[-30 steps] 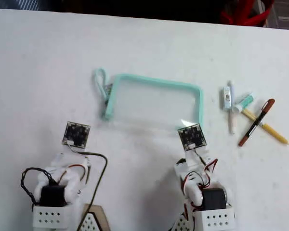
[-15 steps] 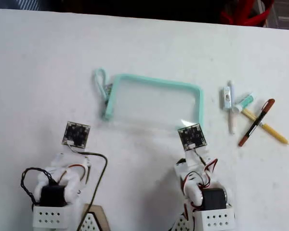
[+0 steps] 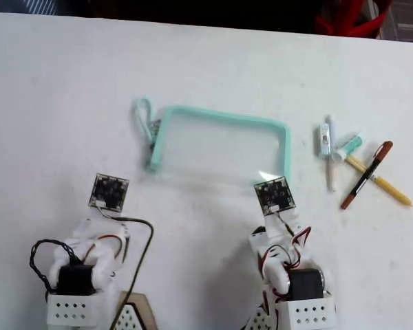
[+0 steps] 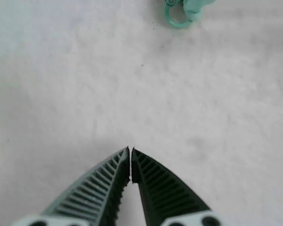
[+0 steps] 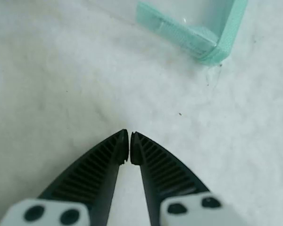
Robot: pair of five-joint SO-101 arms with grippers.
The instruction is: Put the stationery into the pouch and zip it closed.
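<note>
A clear pouch with a mint-green border [image 3: 220,143] lies flat at the table's centre, its loop strap [image 3: 144,113] at its left end. To its right lies the stationery: a white pen [image 3: 330,155], a small white-and-teal tube [image 3: 347,146], a brown marker [image 3: 366,174] and a yellow pencil [image 3: 380,181]. Both arms rest at the near edge. My left gripper [image 4: 130,153] is shut over bare table, with the strap's loop [image 4: 179,13] farther ahead. My right gripper [image 5: 129,136] is shut too, just short of the pouch's corner [image 5: 207,44].
A cable [image 3: 134,261] runs from the left arm's base at the near edge. Red and dark objects [image 3: 347,17] sit beyond the table's far edge. White tabletop [image 3: 69,82] surrounds the pouch.
</note>
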